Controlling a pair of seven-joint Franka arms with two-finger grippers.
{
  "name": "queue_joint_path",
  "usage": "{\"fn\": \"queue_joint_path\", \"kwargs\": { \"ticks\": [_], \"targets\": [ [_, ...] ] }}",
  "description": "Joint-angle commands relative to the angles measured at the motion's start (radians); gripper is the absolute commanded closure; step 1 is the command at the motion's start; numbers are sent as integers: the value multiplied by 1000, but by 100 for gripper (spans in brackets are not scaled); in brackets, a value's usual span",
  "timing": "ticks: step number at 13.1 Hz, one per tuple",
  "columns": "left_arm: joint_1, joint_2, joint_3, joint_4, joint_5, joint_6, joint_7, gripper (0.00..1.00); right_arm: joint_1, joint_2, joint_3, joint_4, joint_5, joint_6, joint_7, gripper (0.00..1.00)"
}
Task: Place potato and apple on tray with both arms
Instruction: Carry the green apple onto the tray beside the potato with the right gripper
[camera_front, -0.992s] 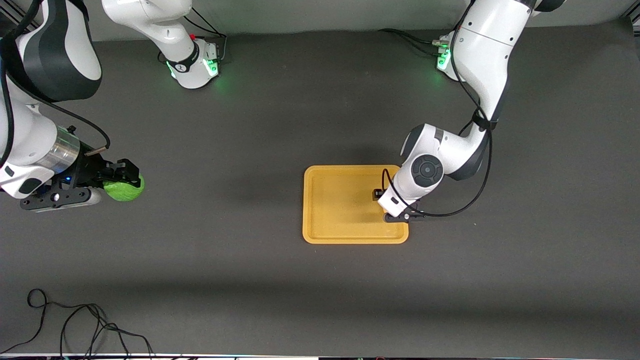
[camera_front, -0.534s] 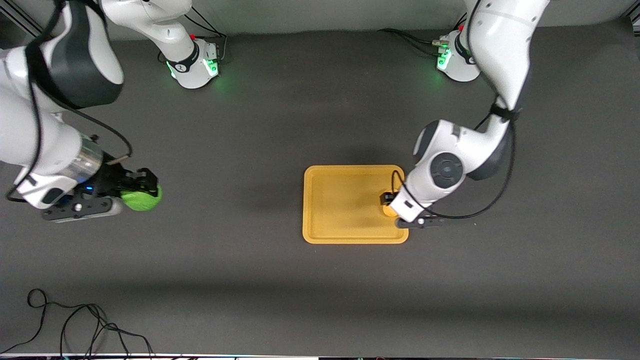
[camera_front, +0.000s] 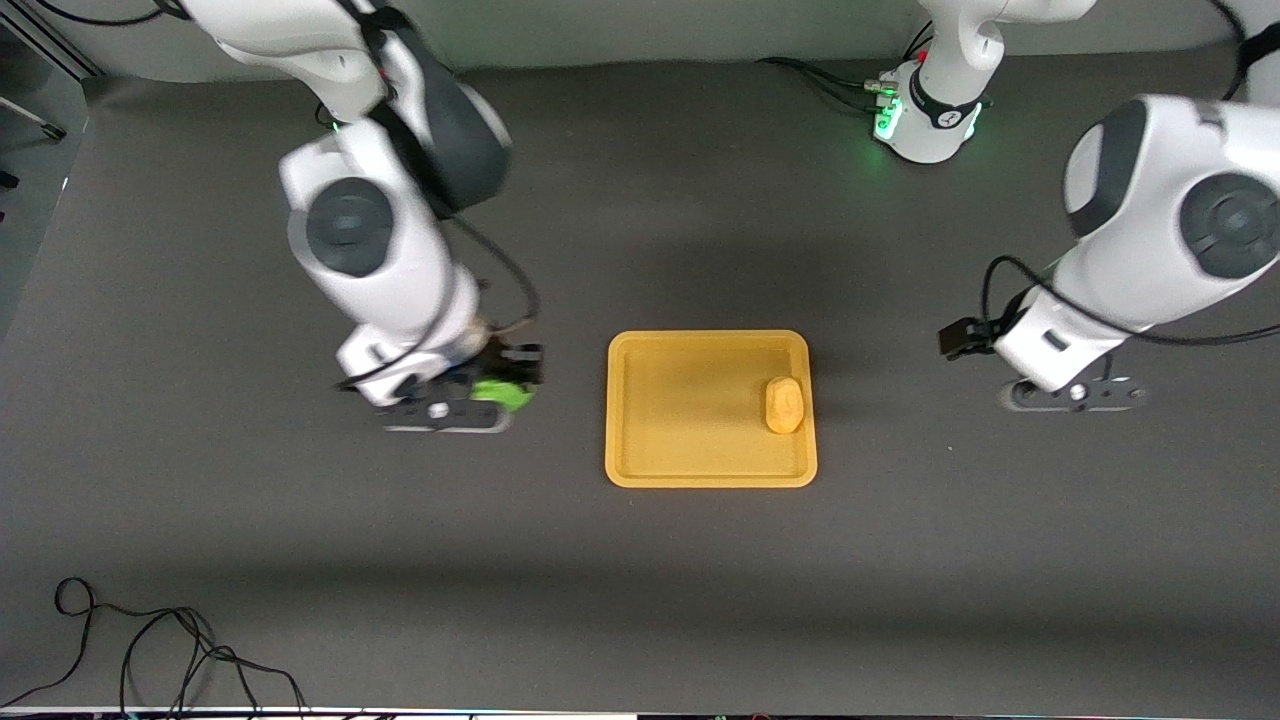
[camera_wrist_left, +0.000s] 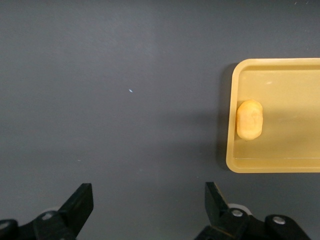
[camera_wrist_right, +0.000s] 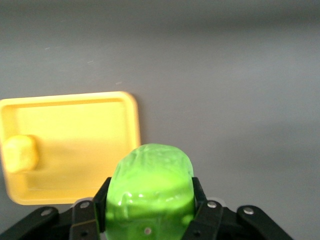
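The orange-yellow tray lies mid-table. The yellow-orange potato lies in it by the rim toward the left arm's end; it also shows in the left wrist view and the right wrist view. My right gripper is shut on the green apple, held over the bare table beside the tray toward the right arm's end; the apple fills the jaws in the right wrist view. My left gripper is open and empty over the table beside the tray; its fingers stand wide apart.
Black cables lie coiled near the table edge closest to the front camera, toward the right arm's end. The arm bases glow green along the table's back edge.
My left gripper let go of the potato in the tray and pulled away toward its own end. My right gripper carried the apple from the table's end to just beside the tray.
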Motion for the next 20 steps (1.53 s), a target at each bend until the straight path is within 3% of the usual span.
{"fn": "queue_joint_path", "kwargs": {
  "ticks": [1, 5, 9, 13, 14, 15, 16, 18, 20],
  "targets": [
    [58, -170, -10, -103, 17, -57, 124, 1, 127, 196, -15, 237, 1, -5, 188, 64],
    [107, -269, -5, -106, 116, -148, 227, 1, 224, 323, -18, 249, -2, 153, 273, 65],
    [199, -273, -4, -83, 96, -151, 300, 1, 234, 463, -18, 249, -21, 314, 276, 64],
    [194, -241, -7, -47, 28, -151, 201, 1, 249, 540, -23, 246, -57, 391, 287, 64],
    [191, -228, -8, -24, 26, -154, 180, 0, 249, 543, -23, 243, -73, 400, 288, 56],
    [191, -226, -8, -22, 27, -169, 193, 1, 249, 549, -23, 237, -85, 405, 288, 23],
    [190, -226, -8, -22, 33, -182, 217, 1, 248, 549, -23, 230, -90, 422, 290, 0],
    [190, -227, -10, -20, 37, -195, 236, 1, 246, 500, -24, 231, -87, 398, 294, 0],
    [188, -221, -13, -20, 37, -195, 236, 1, 238, 405, -24, 233, -84, 286, 294, 0]
  ]
}}
